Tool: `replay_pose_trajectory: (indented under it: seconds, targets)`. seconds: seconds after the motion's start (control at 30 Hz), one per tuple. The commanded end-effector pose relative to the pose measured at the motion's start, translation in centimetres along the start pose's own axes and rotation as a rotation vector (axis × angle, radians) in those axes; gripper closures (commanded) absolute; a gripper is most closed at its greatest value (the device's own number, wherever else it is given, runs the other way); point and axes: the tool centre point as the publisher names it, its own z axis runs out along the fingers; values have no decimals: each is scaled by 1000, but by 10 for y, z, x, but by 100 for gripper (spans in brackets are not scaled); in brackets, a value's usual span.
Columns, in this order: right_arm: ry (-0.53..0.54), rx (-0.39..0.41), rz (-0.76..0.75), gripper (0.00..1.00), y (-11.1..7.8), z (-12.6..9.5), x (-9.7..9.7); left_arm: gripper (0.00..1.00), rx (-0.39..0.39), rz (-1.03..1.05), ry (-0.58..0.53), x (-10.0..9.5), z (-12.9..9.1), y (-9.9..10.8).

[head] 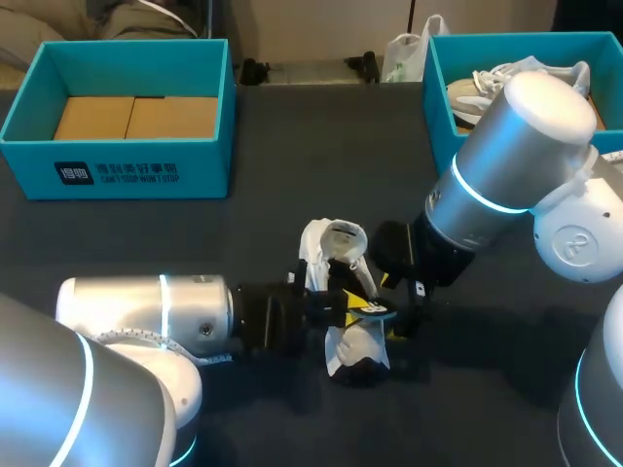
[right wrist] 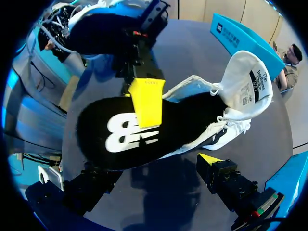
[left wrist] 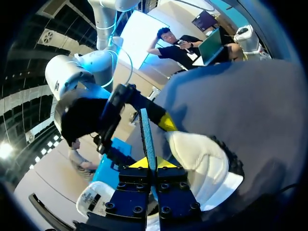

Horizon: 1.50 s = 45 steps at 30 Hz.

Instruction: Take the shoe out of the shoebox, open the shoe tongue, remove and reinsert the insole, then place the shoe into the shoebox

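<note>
Behind the shoe (head: pixel 336 248) and insole (right wrist: pixel 96 120), a shoebox (head: pixel 29 156) stands.

left jaws clamped, right jaws apart

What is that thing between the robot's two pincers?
A black insole. The left pincer grips its edge, and the right pincer stands open at it. The right wrist view shows it best.

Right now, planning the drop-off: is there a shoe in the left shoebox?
No, the left shoebox shows only its bare cardboard floor.
</note>
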Motion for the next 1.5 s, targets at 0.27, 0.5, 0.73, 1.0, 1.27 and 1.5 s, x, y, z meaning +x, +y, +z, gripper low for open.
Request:
replay_pose_trajectory:
  seconds: [0.27,0.5,0.73,1.0,1.27,1.5]
  targets:
    - [-3,2,0,0,0,1,1,100,-55,99,-25,4,5,22]
    - [-3,2,0,0,0,1,1,78,-39,65,-30,0,-2,14]
    - [-3,2,0,0,0,1,1,68,16,32,-42,-8,-9,-5]
    - [-3,2,0,0,0,1,1,100,38,44,-31,-11,-6,-21]
    - [-3,2,0,0,0,1,1,100,21,97,-7,1,4,-8]
    - [-3,2,0,0,0,1,1,100,-54,90,19,3,8,17]
